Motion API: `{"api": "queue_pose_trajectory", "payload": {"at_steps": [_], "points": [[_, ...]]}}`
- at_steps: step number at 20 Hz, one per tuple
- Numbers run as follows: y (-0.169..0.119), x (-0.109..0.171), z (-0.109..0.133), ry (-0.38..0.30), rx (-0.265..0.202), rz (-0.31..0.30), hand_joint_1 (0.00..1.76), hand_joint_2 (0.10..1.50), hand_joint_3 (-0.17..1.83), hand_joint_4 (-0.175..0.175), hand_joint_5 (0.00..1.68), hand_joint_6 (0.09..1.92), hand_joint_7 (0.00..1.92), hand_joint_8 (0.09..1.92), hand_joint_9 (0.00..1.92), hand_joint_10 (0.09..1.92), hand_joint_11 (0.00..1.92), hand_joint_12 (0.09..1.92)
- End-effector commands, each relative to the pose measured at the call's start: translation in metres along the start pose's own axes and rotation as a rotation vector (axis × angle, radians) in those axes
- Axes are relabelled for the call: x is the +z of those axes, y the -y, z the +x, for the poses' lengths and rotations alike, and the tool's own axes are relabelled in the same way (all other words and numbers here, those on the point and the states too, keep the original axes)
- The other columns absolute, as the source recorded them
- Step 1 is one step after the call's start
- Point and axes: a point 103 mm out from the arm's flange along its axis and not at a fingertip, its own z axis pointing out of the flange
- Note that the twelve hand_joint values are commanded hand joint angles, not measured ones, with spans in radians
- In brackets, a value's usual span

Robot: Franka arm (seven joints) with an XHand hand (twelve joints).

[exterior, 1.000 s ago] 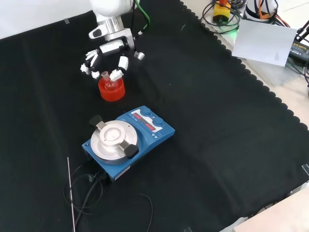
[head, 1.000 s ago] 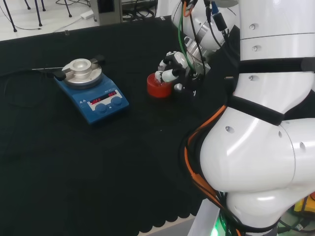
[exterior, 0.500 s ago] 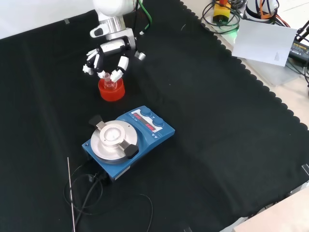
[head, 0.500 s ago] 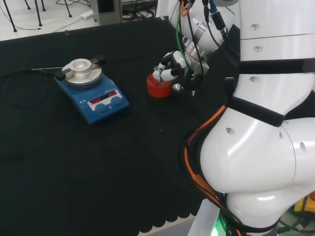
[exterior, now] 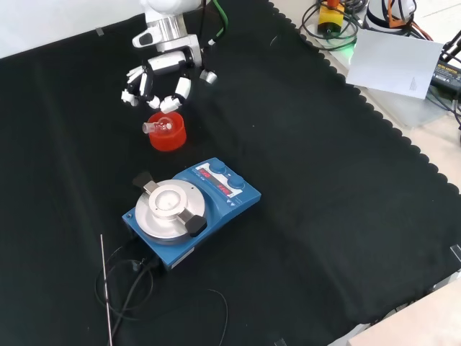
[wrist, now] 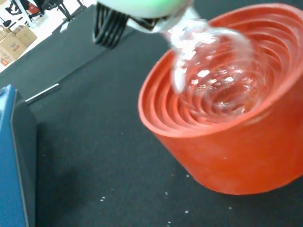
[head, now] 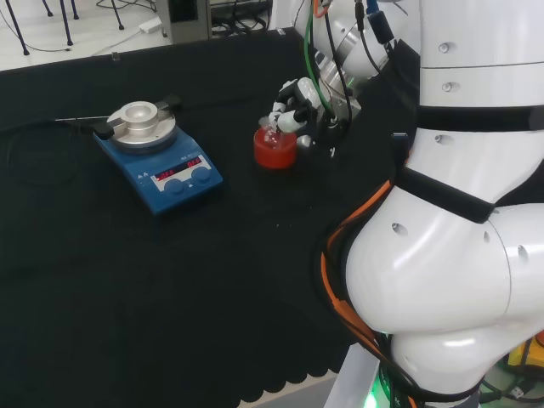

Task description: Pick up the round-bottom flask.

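Hand (exterior: 162, 78) above the red ribbed stand (exterior: 167, 134), fingers curled downward, tips nearly together with nothing between them; nothing pinched as far as the front view shows. Hand (head: 297, 106) in head view sits just right of the stand (head: 274, 150), slightly higher, wrist angled down toward it.

One round-bottom flask (exterior: 160, 126), clear glass, lies tilted in the stand, bulb in the ribbed cup, neck pointing left in front view. Wrist view: bulb (wrist: 215, 75) rests inside the stand (wrist: 236, 156), leaning.

One stand. One blue hotplate stirrer (exterior: 189, 209) with round metal top, nearer the front camera than the stand, apart from it. One thin rod (exterior: 105, 288) and a cable (exterior: 137, 288) by the stirrer on black cloth (exterior: 324, 187).
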Motion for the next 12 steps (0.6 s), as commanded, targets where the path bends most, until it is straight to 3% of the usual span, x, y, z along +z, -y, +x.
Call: {"api": "queue_pose_trajectory", "payload": {"at_steps": [1, 7, 12], "points": [[0.0097, -0.0134, 0.0149, 0.014, -0.005, 0.007, 1.07, 0.66, 0.84, 0.175, 1.09, 1.08, 0.41, 0.54, 0.61, 0.55, 0.17, 1.36], [0.0147, -0.0175, 0.0167, 0.018, 0.016, 0.017, 1.08, 0.65, 0.84, 0.175, 1.10, 1.07, 0.42, 0.54, 0.62, 0.55, 0.18, 1.36], [0.0098, -0.0104, 0.0162, 0.041, 0.055, 0.055, 1.06, 0.75, 0.64, 0.175, 1.08, 0.99, 0.38, 0.54, 0.58, 0.55, 0.15, 1.37]]}}
